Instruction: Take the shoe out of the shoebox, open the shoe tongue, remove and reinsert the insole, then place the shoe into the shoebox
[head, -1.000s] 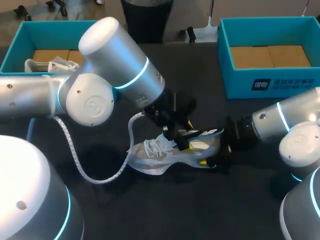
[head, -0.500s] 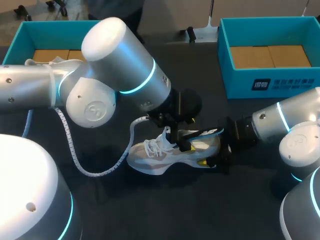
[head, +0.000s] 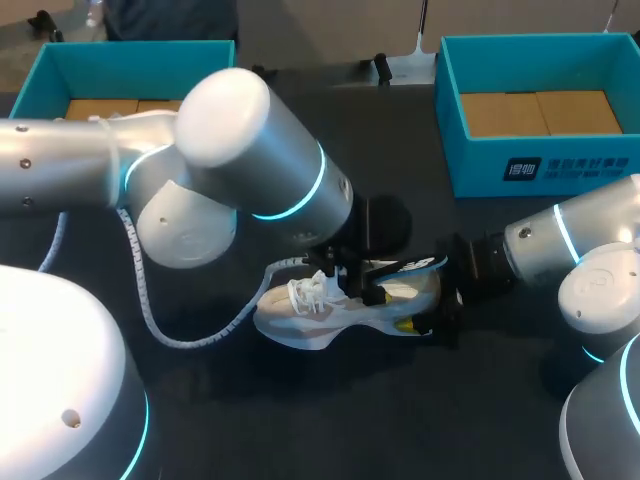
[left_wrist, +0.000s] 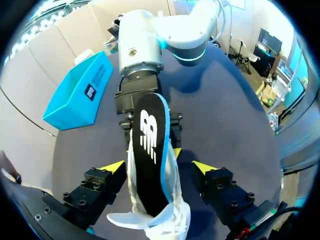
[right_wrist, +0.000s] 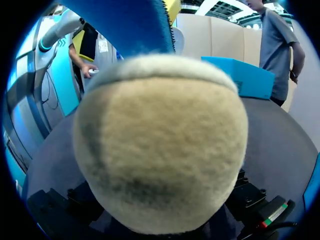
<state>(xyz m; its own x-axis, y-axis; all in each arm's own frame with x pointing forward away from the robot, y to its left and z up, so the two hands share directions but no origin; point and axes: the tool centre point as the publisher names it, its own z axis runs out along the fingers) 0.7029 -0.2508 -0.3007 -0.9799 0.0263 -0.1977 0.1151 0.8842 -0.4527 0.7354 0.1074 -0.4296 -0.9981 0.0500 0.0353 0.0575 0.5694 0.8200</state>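
Left wrist view: shoe (left_wrist: 150, 165) between fingers (left_wrist: 112, 166)

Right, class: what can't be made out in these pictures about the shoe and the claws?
- Head view: left claw, mostly under the left arm.
- Right wrist view: right claw tips, behind the shoe heel.
- Head view: left shoebox floor, partly covered by that arm.

White mesh sneaker (head: 330, 312) on dark table (head: 300, 420), centre. Black foam insole (left_wrist: 149, 165) in sneaker, between spread fingers of left gripper (left_wrist: 159, 167). Right gripper (head: 425, 318) clamps heel from right. Teal cardboard shoebox (head: 470, 165) rear right; second teal shoebox (head: 40, 72) rear left.
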